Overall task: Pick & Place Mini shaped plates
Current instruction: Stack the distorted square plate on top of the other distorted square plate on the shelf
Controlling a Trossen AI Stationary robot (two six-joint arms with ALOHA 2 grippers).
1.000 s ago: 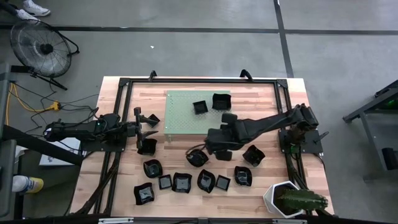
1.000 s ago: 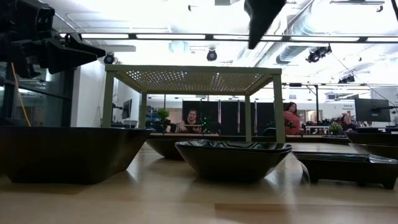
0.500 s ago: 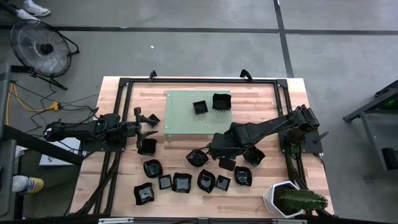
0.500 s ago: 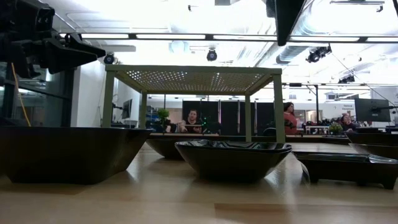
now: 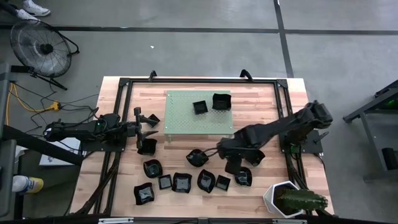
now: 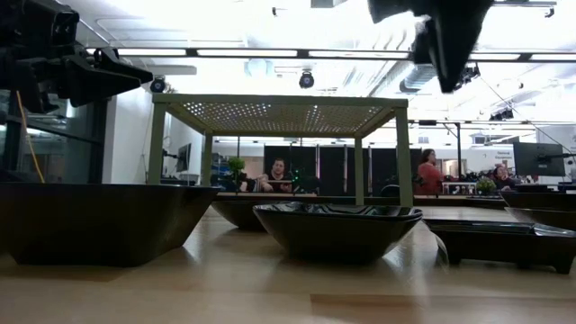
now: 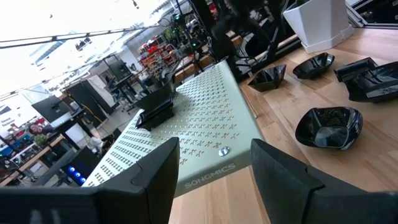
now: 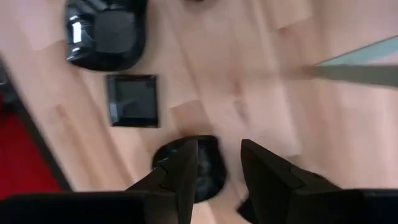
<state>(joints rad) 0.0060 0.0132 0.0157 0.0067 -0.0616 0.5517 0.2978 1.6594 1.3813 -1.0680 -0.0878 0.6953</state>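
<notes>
Now swung away from the green stand (image 5: 199,112), right gripper (image 5: 219,150) open and empty over black dishes (image 5: 207,180), seeking another; left gripper (image 5: 151,122) part open

Both arms (image 5: 273,132) are matte black, chunky and jointed, each ending in two flat, dark, tapered fingers (image 8: 270,171).

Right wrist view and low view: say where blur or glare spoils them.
Right wrist view: motion blur smears the wooden table and the black dishes. Low view: bright ceiling lights wash out the top, the nearest dish is soft, and the right end effector is a dark blurred shape.
</notes>
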